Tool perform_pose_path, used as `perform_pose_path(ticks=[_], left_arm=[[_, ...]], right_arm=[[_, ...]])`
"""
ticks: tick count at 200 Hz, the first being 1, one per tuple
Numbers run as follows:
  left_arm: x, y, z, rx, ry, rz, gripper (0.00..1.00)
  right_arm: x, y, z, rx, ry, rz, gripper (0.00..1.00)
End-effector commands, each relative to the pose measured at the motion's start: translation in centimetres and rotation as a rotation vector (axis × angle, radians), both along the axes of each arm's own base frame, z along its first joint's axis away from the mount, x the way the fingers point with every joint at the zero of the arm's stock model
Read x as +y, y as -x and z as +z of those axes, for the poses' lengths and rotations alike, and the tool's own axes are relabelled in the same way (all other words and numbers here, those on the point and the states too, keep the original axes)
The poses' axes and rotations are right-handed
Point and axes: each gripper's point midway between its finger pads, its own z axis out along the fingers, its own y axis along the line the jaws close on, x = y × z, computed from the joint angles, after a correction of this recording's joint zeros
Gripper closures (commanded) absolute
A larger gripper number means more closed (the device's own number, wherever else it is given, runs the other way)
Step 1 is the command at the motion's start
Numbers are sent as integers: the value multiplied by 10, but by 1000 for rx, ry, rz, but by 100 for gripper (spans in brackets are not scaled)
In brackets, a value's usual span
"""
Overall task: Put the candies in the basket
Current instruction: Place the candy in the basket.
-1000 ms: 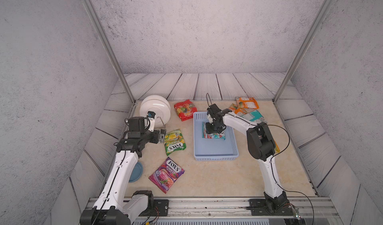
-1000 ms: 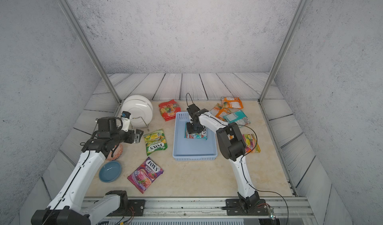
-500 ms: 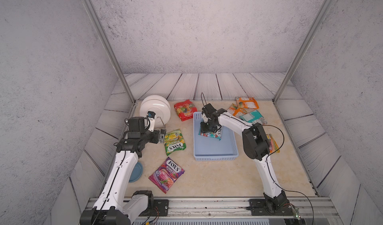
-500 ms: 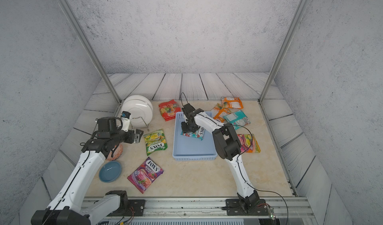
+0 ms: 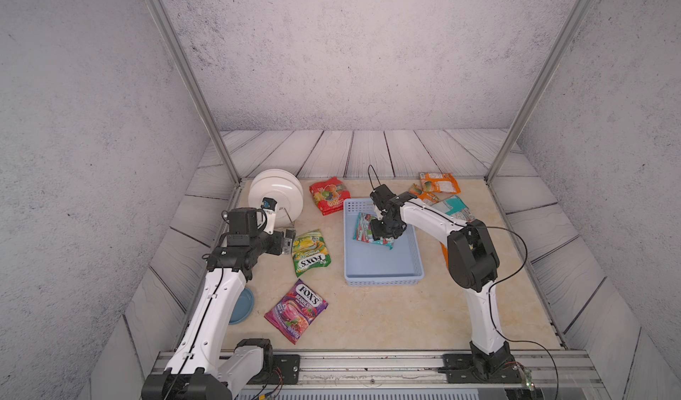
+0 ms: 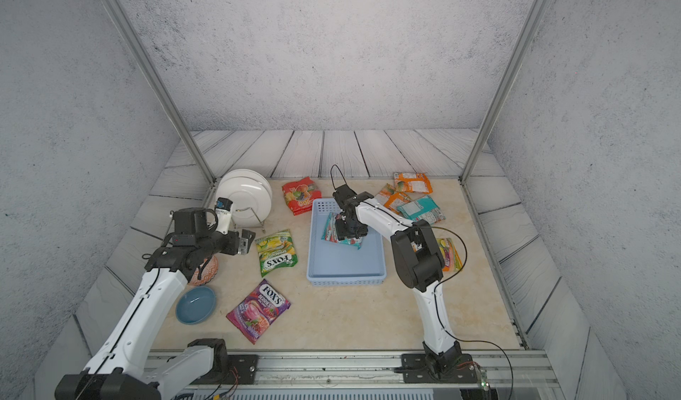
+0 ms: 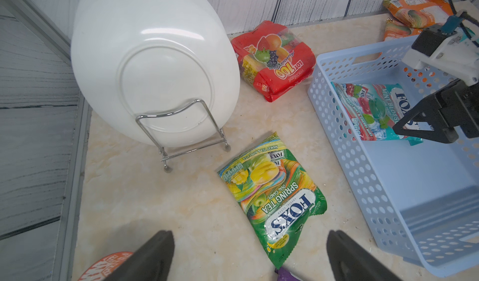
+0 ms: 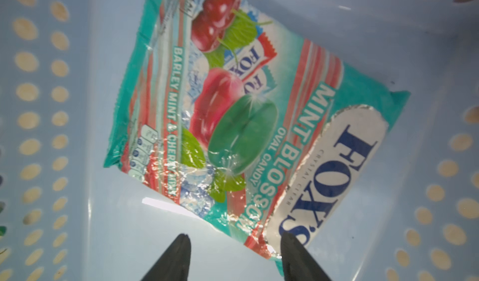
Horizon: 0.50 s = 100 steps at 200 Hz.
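one in, judging by the scene: a fox's mint blossom bag lies flat in the pale blue basket, the right end effector spread just above it, holding nothing. the left end effector, spread wide and empty, hovers near the green spring tea bag. the purple berries bag, red bag, orange bags and a second teal bag lie on the table, so most of the job is left.

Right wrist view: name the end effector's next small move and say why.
Probably lift the right end effector straight up out of the basket: its jaws stand apart, gripping nothing, and the mint candy bag rests on the basket floor below.
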Motion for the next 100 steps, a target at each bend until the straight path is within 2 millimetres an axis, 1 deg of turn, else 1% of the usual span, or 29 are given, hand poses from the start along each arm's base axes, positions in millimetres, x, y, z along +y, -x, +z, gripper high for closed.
perform_pose_path(ticks=[1,24,33,63,80,100], left_arm=[[-2,0,8,-24,2,-12,2],[-4,0,3,-20,5,-17,2],[-4,0,3,-15,8,-17,2],[-3,-2,5,-24,-2,-11,2],[-6,0,4,-19,6,-24,2],[-6,0,8,-19,4,-21,2]], right_arm=[[-17,1,-8,28,51,-36,35],[-20,-6,-10,13,50,-63,27],[-18,-7,-12,20,34,-61,26],[-18,-17,-23,37,30,-70,27],[-17,-15,-32,62,32,-68,28],[-16,-13,-40,81,31,-66,29]])
